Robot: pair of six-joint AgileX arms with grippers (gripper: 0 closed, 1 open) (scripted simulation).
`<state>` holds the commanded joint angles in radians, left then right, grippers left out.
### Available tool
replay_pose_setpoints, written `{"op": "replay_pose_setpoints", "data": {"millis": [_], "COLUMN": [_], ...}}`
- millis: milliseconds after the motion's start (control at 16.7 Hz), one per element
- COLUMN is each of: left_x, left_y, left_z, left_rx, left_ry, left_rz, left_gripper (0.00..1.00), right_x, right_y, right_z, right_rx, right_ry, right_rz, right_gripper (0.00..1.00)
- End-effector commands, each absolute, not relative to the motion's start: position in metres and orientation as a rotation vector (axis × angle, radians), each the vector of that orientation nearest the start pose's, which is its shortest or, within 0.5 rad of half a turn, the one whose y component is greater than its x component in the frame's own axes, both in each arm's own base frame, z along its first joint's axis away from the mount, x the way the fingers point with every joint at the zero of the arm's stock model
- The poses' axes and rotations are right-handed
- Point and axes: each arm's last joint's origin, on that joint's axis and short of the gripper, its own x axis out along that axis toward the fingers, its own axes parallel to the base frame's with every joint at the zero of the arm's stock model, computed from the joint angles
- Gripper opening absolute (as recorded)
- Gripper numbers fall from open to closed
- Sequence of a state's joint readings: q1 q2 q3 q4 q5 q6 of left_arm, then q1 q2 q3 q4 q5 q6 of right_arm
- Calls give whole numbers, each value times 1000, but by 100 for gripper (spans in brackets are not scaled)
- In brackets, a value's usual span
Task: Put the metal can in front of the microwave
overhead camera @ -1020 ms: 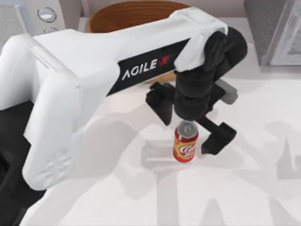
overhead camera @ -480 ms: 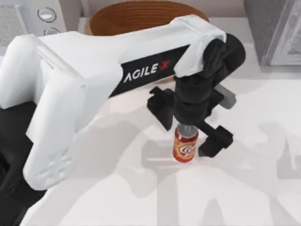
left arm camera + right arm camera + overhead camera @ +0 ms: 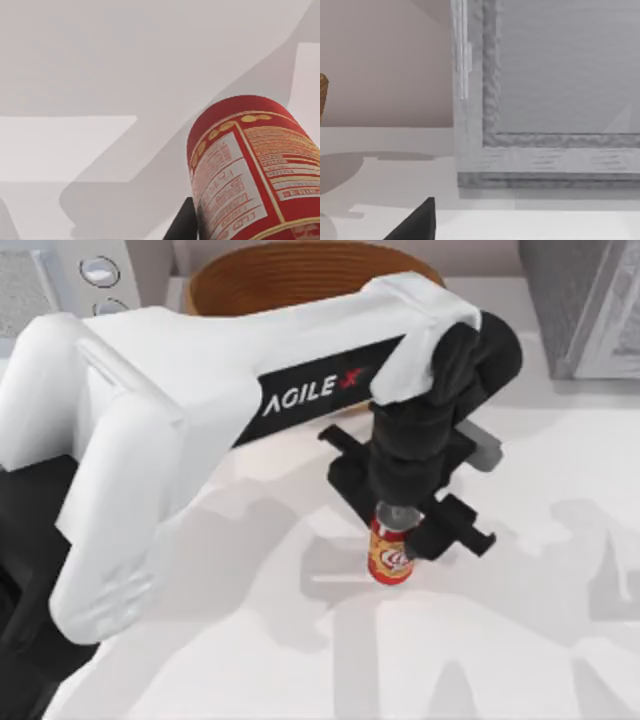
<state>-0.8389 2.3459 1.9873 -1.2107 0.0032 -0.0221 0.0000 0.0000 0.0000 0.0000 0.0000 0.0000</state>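
Fingers of the left gripper [image 3: 397, 523] sit clamped on the metal can [image 3: 391, 553] at mid-table, so a firm, level lift should precede carrying it toward the microwave [image 3: 70, 275] at far left.

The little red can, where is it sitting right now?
In the top view the metal can stands upright on the table near the middle, between the fingers of the left gripper, nearer the camera than the wicker basket.

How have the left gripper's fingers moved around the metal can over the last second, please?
Yes: the left gripper has drawn its fingers in onto the metal can, which stays put relative to the wicker basket.
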Motion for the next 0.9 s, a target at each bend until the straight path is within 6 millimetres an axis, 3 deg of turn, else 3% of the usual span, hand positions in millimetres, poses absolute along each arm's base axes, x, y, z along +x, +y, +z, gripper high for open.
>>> {"op": "replay_pose_setpoints", "data": {"millis": [120, 180, 720, 900], "left_x": [312, 312, 312, 314], "left_y": [-339, -339, -340, -340], "left_z": [160, 160, 161, 178], "left_rx": [630, 630, 630, 621], "left_ry": [1476, 1476, 1475, 1469], "left_rz": [-629, -629, -631, -633], "left_gripper": [2, 0, 0, 0], "right_x": [106, 106, 106, 106], "right_y": [-1, -1, -1, -1], "right_z": [160, 160, 160, 160], "right_rx": [0, 0, 0, 0], "right_ry": [0, 0, 0, 0], "right_rz": [0, 0, 0, 0], "right_gripper": [100, 100, 100, 100]}}
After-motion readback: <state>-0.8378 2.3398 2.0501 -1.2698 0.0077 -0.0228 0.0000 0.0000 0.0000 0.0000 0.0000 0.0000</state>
